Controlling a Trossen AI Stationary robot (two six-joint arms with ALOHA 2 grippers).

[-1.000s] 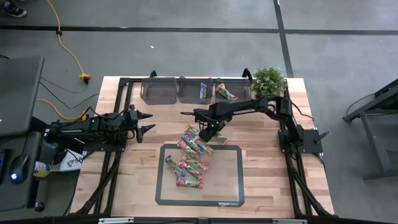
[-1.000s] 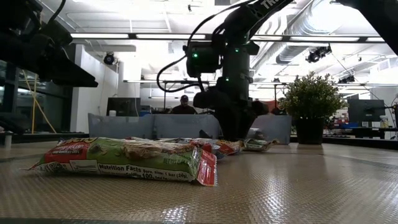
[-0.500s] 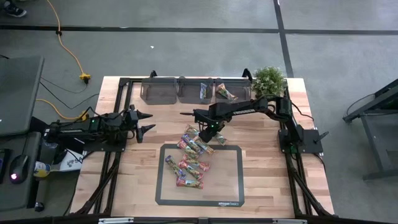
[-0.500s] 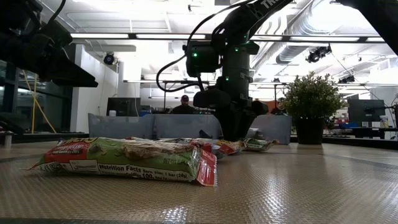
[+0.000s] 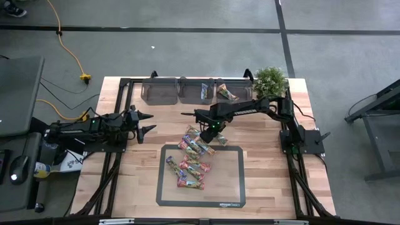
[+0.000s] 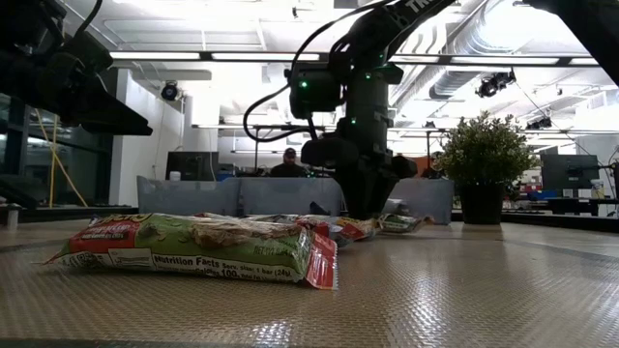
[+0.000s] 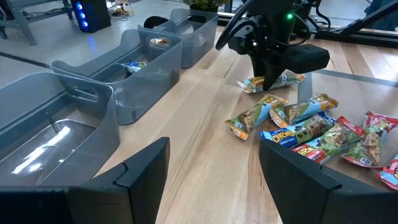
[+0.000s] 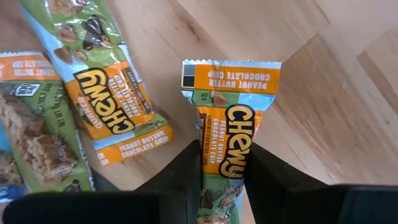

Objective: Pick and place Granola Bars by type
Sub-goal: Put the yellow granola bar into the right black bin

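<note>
While the right hand (image 8: 222, 171) clamps a peanut-butter bar (image 8: 231, 134) at the pile's (image 5: 192, 156) twelve o'clock edge, the left hand (image 5: 147, 122) waits open at the bench's (image 5: 262, 175) nine o'clock. Of three grey bins (image 5: 190, 90) at twelve o'clock, the middle (image 5: 195, 90) and right (image 5: 232, 90) each hold a bar; the left (image 5: 159, 91) looks bare.

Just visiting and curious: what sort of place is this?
Probably a robotics lab or workshop: two arms bolted to a wooden table, open ceiling ducts, monitors on desks beyond, and an extension cord across the concrete floor.
</note>
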